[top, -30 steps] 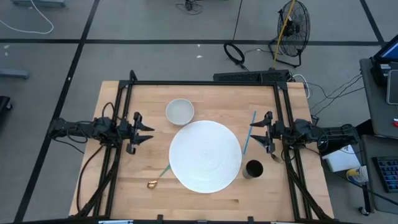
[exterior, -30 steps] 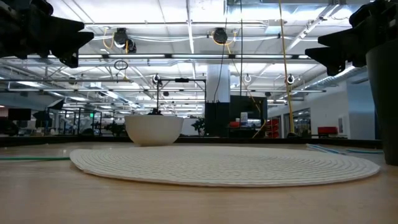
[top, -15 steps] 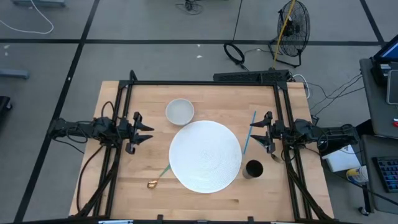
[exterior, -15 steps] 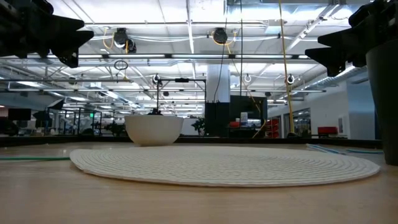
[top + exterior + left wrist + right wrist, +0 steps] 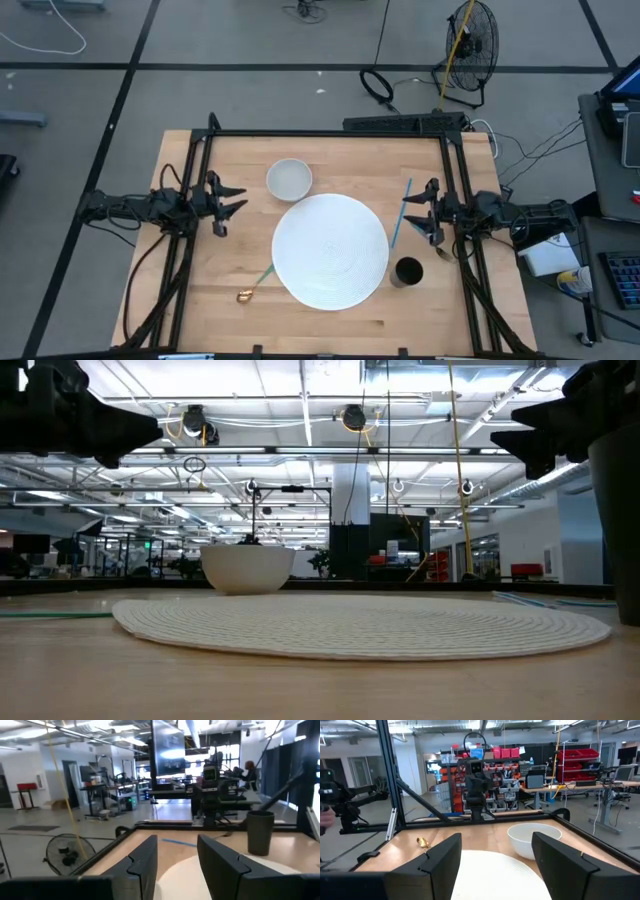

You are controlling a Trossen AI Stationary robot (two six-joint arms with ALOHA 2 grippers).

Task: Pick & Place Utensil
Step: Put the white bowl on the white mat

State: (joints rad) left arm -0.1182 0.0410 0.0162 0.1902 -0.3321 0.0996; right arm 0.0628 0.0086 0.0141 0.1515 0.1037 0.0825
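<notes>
A gold-bowled spoon with a green handle (image 5: 255, 284) lies flat on the table at the near-left rim of the round white placemat (image 5: 330, 250). A thin blue utensil (image 5: 400, 212) lies flat on the table along the mat's right rim. My left gripper (image 5: 232, 207) hovers open at the table's left side, well above the wood and angled a little toward the far edge. My right gripper (image 5: 418, 212) hovers open at the right side, just beside the blue utensil and above it. In the wrist views both the left gripper (image 5: 177, 865) and the right gripper (image 5: 497, 865) have nothing between their fingers.
A white bowl (image 5: 289, 179) stands on the table at the far left of the mat. A black cup (image 5: 407, 272) stands at the mat's near-right rim. A black frame (image 5: 330, 133) runs along the table's far edge and sides. Bare wood lies along the near edge.
My left gripper has swung at the wrist, staying in place; its fingers now point somewhat toward the table's far edge instead of straight across. Nothing on the table has moved.
</notes>
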